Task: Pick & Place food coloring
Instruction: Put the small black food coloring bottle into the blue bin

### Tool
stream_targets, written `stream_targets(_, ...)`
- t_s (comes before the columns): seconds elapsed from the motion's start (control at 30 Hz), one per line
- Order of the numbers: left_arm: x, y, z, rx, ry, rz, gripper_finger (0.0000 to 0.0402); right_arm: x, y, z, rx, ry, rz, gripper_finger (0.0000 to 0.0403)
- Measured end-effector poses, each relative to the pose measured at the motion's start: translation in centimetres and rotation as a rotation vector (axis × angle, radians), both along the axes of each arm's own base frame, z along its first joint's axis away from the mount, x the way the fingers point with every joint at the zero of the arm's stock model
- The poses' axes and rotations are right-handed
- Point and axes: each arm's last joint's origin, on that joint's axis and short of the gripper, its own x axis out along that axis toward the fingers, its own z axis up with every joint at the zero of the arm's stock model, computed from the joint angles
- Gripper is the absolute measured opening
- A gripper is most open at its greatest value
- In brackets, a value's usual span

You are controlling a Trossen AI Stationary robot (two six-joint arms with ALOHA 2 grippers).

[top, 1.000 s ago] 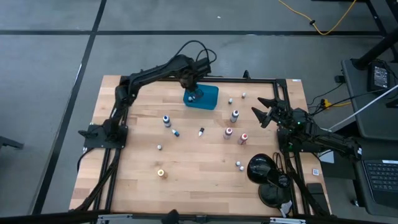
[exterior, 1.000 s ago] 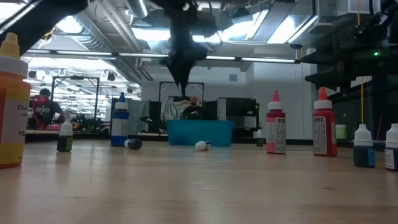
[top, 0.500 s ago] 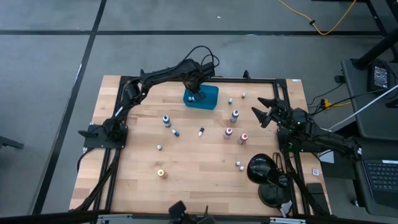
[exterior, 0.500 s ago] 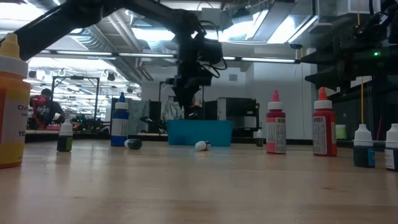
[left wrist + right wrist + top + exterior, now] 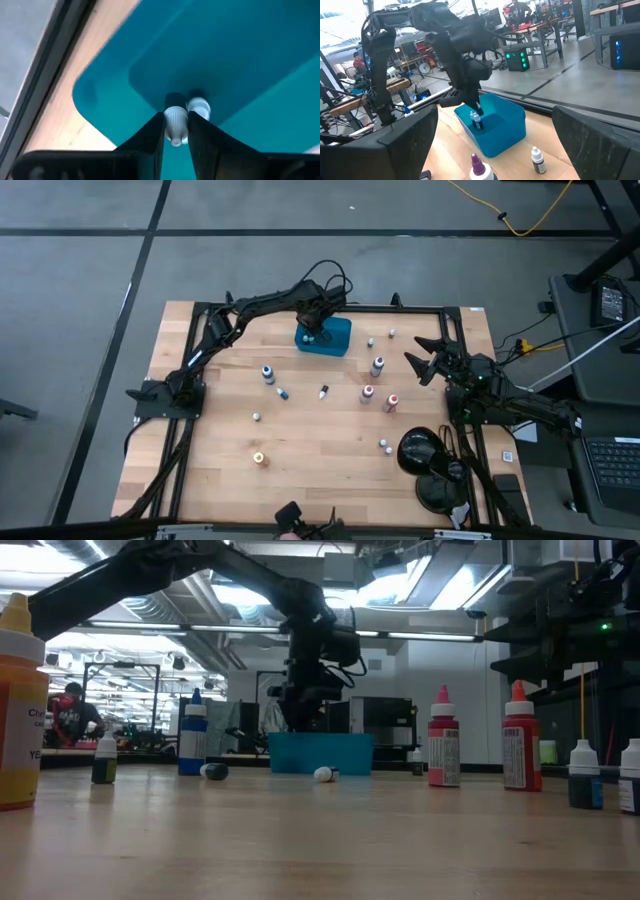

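The teal tray [image 5: 335,338] sits near the table's far edge. My left gripper [image 5: 312,330] hangs over it, pointing down into it, shut on a small white-capped vial [image 5: 175,124]. A second white-capped vial [image 5: 199,107] stands on the tray floor right beside it. In the low view the left gripper [image 5: 300,718] dips behind the tray wall [image 5: 320,753]. Other food coloring bottles stand or lie on the wood: blue [image 5: 267,372], red [image 5: 391,402], orange [image 5: 259,459]. My right gripper [image 5: 425,360] waits open at the table's right side. My left gripper pinches the vial by its white cap [image 5: 175,120] between the two fingers [image 5: 154,131], coming from above and pointing down. The vial is upright, its dark body below the fingertips inside the tray. Whether its bottom stands on the tray floor I cannot tell.
Small vials lie scattered mid-table [image 5: 283,393] [image 5: 323,391] [image 5: 256,417], and more bottles stand right of centre [image 5: 377,365] [image 5: 367,393] [image 5: 385,446]. A black round lamp base [image 5: 418,452] sits at the near right corner. Bare wood spreads over the near left part of the table.
My left gripper has moved a little toward the near edge and come down over the tray, carrying the vial with it. In the low view its tip now sits lower, behind the tray wall. The right arm has kept still.
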Motion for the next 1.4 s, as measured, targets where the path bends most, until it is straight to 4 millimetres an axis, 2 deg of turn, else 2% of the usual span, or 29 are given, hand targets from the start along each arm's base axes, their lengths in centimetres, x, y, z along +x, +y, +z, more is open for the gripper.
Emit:
stream_targets(0.1,-0.2,-0.1,-0.6,-0.007,0.018,0.024,0.0068,0.0,0.0,0.0,0.0,0.0,0.0,0.0392)
stream_targets(0.43,-0.3,-0.1,-0.5,-0.006,0.023,0.034,0.0068,0.0,0.0,0.0,0.0,0.0,0.0,0.0392)
stream_targets(0.87,-0.2,0.5,-2.0,-0.041,0.025,0.056,0.0068,0.0,0.0,0.0,0.0,0.0,0.0,0.0392)
stream_targets(1.27,-0.5,0.3,-2.0,-0.082,0.035,0.089,0.0068,0.0,0.0,0.0,0.0,0.0,0.0,0.0392)
stream_targets(1.4,-0.5,0.3,-2.5,-0.091,0.053,0.09,0.0068,0.0,0.0,0.0,0.0,0.0,0.0,0.0392)
